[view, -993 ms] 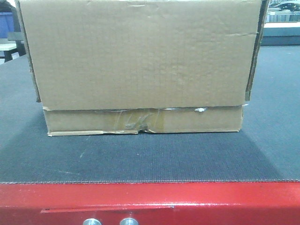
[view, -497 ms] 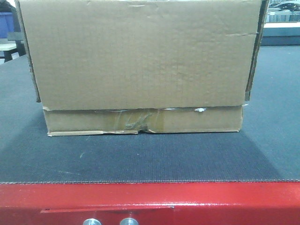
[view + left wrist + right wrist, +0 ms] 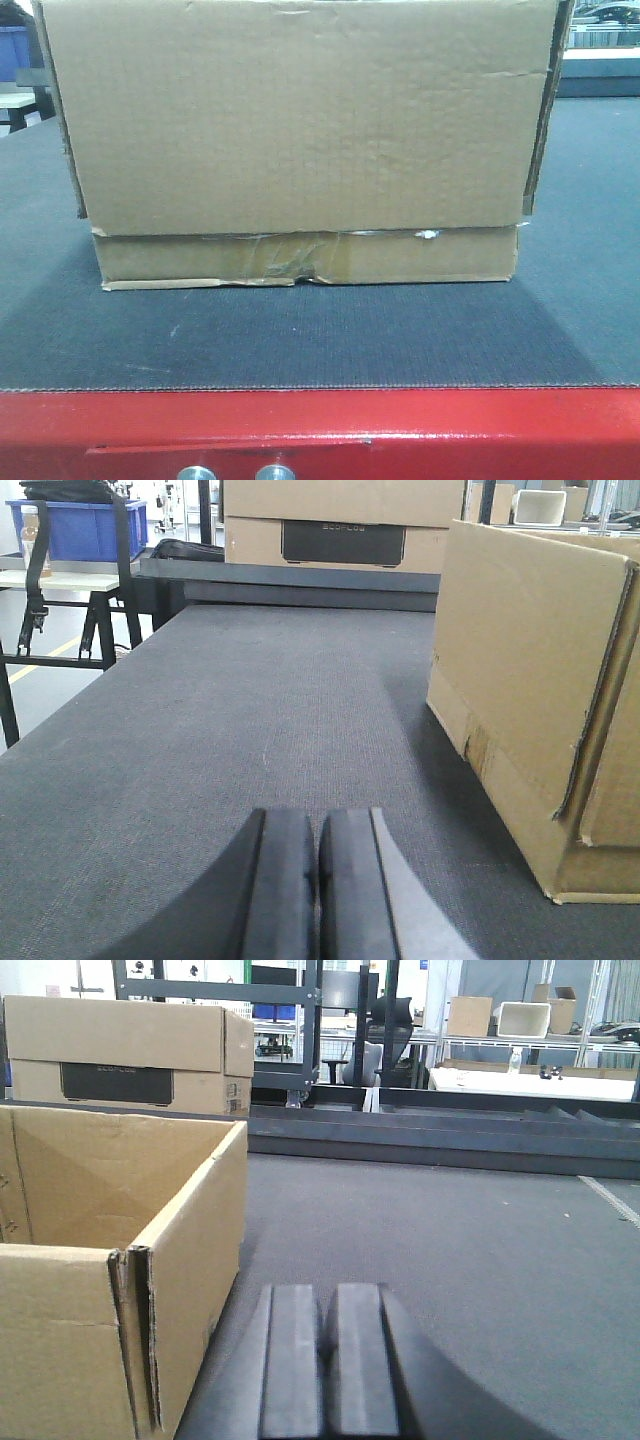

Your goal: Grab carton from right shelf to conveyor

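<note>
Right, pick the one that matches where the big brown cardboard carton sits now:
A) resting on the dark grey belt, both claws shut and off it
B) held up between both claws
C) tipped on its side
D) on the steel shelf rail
A: the brown cardboard carton rests flat on the dark grey textured conveyor belt, while the left claw and right claw are shut beside it, apart from it.

A blue plastic bin point(image 3: 85, 530) sits on a pale tabletop with black trestle legs point(image 3: 97, 630); a second brown cardboard box with a black printed panel point(image 3: 342, 542) stands beyond; a white rectangular tub point(image 3: 522, 1019) rests on distant shelving.
</note>
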`<state>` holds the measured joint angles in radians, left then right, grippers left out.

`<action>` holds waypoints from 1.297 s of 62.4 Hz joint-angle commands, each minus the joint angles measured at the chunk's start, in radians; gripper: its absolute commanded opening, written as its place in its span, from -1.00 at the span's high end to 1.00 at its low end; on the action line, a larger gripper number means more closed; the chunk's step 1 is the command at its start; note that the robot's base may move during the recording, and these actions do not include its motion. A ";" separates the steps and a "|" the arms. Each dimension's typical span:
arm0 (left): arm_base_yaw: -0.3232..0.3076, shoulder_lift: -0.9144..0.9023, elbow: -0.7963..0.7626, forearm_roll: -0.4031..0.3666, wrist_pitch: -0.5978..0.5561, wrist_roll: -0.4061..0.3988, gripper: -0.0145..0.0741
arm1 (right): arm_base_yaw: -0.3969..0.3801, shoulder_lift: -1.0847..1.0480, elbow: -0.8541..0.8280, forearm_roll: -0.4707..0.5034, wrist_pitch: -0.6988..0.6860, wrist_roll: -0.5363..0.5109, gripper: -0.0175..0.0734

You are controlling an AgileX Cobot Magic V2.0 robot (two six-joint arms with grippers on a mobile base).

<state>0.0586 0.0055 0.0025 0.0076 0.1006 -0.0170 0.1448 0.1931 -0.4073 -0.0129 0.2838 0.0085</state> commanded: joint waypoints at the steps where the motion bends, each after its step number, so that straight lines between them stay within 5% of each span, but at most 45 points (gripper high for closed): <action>1: 0.005 -0.006 -0.002 -0.008 -0.014 0.007 0.64 | -0.004 -0.005 0.001 -0.011 -0.025 -0.008 0.76; 44: 0.005 -0.006 -0.002 -0.008 -0.014 0.007 0.64 | -0.039 -0.005 0.019 -0.016 -0.009 -0.008 0.76; 55: 0.005 -0.006 -0.002 -0.008 -0.014 0.007 0.64 | -0.125 -0.008 0.123 0.013 -0.078 -0.008 0.76; 81: 0.005 -0.006 -0.002 -0.008 -0.014 0.007 0.64 | -0.156 -0.193 0.407 0.090 -0.257 -0.055 0.76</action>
<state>0.0586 0.0055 0.0025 0.0060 0.1006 -0.0170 0.0024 0.0332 -0.0118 0.0528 0.0859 -0.0335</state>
